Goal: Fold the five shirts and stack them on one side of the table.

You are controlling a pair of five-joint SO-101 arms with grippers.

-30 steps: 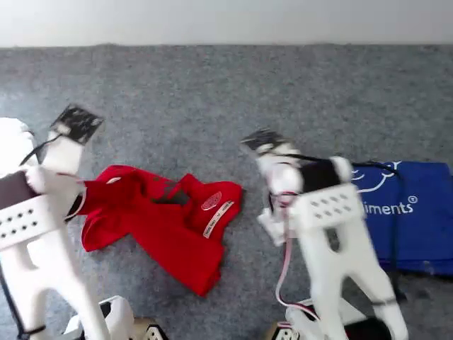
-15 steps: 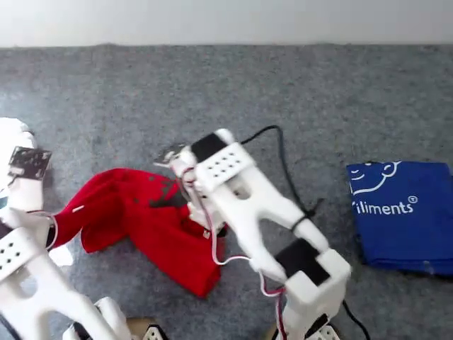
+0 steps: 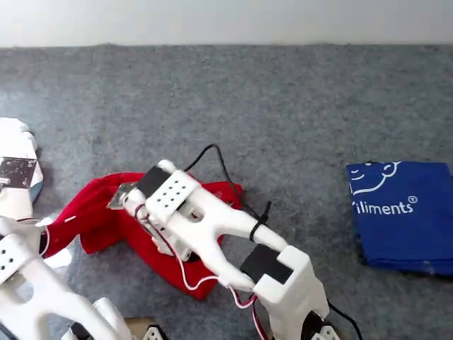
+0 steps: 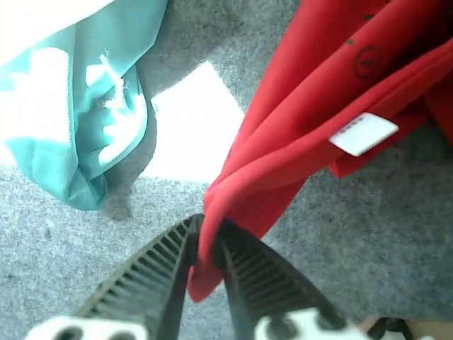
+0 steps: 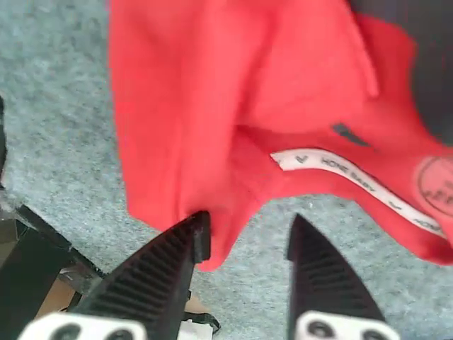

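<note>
High view: red shirt crumpled on the grey worktop, left of centre. Right arm lies stretched across it from the near edge. Left arm sits at the near left corner, by the shirt's left end. Folded blue shirt lies flat at the far right, well apart. Left wrist view: left tool pinched tight on a bunched fold of the red shirt. White label on the cloth; teal shirt heaped just beside. Right wrist view: right tool half open, holding nothing. One finger is at the red shirt's edge, the other over bare worktop.
</note>
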